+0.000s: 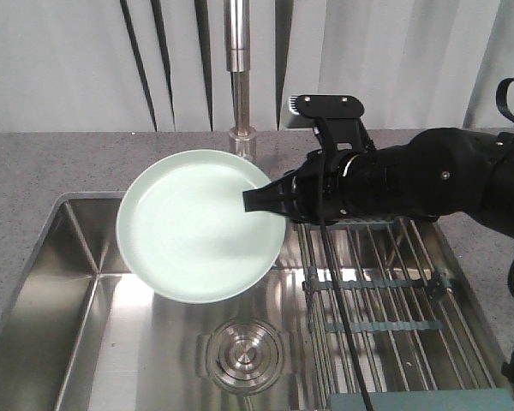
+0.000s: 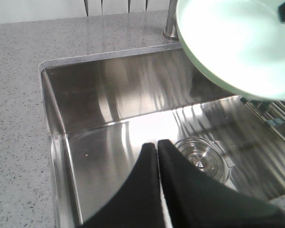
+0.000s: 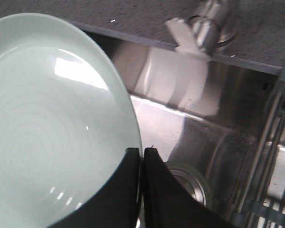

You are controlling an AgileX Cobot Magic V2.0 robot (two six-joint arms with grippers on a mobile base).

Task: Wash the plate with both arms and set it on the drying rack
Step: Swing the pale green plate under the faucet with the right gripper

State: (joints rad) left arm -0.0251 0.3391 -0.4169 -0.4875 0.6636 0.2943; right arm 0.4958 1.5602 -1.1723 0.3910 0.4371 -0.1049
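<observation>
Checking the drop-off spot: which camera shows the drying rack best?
Exterior front-facing: most of the drying rack shows, partly under the arm. Both wrist views catch only rods at their right edge.

Right arm (image 1: 415, 175) outstretched, both jaws closed

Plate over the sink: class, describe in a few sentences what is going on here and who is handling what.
The right gripper is clamped on the rim of the pale green plate, holding it in the air above the steel sink, near the faucet. The left gripper hangs shut and empty over the basin, touching nothing. No water is seen running. The drying rack across the sink's right side holds no plate yet.
</observation>
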